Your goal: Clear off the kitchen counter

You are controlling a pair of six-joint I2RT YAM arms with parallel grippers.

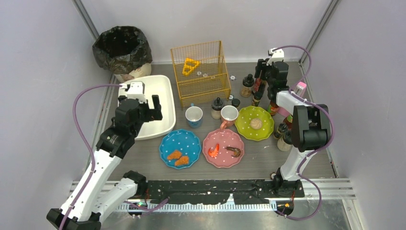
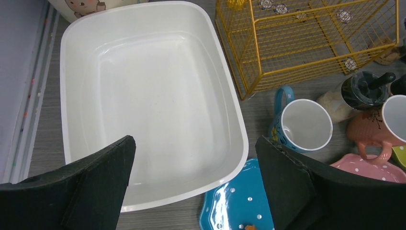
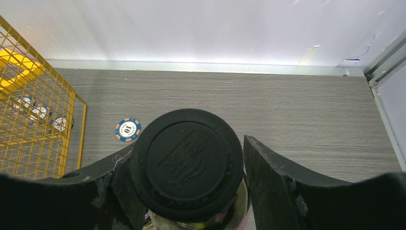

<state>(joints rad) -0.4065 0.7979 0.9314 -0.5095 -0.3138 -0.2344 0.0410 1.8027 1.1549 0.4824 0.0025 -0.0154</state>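
Across the floor between the lilac walls (image 1: 43,57) lies the kitchen counter (image 1: 268,163), grey wood-grain. It carries a blue plate (image 1: 179,148), a pink plate (image 1: 223,148) and a green plate (image 1: 254,123) near the middle, with a blue mug (image 1: 194,116) and a pink mug (image 1: 229,115) just behind them. At the far left sits a white tub (image 1: 160,96). The left gripper (image 2: 194,143) hangs over its near rim, fingers wide apart. At the far right, the right gripper (image 3: 186,146) straddles a black-capped jar (image 3: 186,165); whether it squeezes the cap I cannot tell.

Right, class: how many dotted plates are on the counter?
3: the blue plate at the front left, the pink plate just right of it, and the green plate further back and right. None looks hidden.
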